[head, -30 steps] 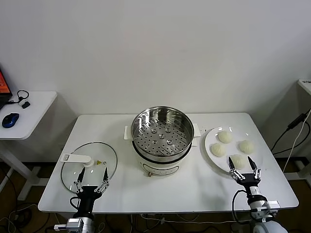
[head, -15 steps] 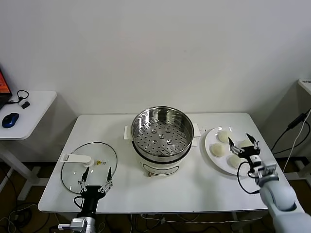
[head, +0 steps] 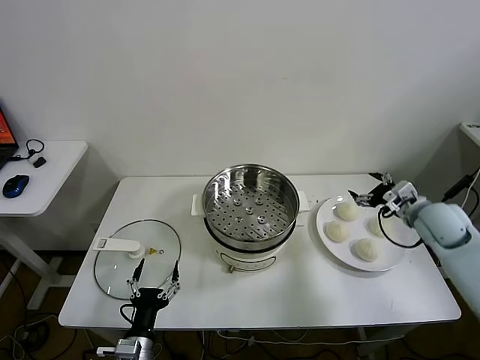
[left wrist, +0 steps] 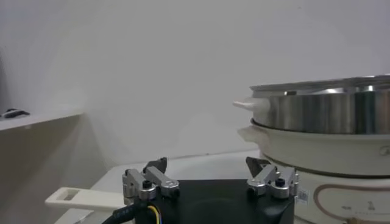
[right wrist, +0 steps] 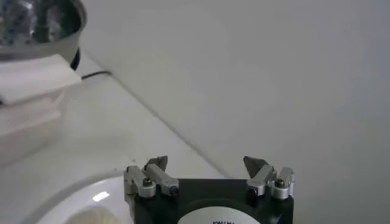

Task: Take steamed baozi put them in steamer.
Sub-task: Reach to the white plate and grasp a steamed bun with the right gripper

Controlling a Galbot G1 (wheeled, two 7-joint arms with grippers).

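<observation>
The steamer (head: 251, 206), a shiny steel pot with a perforated tray on a white base, stands mid-table with nothing inside. Several off-white baozi (head: 346, 211) lie on a white plate (head: 321, 217) to its right. My right gripper (head: 375, 187) hovers open over the plate's far edge, just beyond the rear baozi, holding nothing. In the right wrist view the gripper (right wrist: 206, 161) looks across the plate (right wrist: 73, 193) toward the steamer (right wrist: 36, 24). At the table's front left edge my left gripper (head: 155, 275) is open and idle. Its wrist view shows its empty gripper (left wrist: 207, 165) and the steamer (left wrist: 332, 115).
A flat glass lid (head: 142, 262) with a white handle (head: 118, 244) lies front left, just ahead of my left gripper. A side table with a blue mouse (head: 16, 185) stands far left. The wall runs close behind the table. A cable hangs beside the right edge.
My right gripper rose from the table's front right edge and swung back over the plate to its far side, still open. My left gripper shifted slightly to the right.
</observation>
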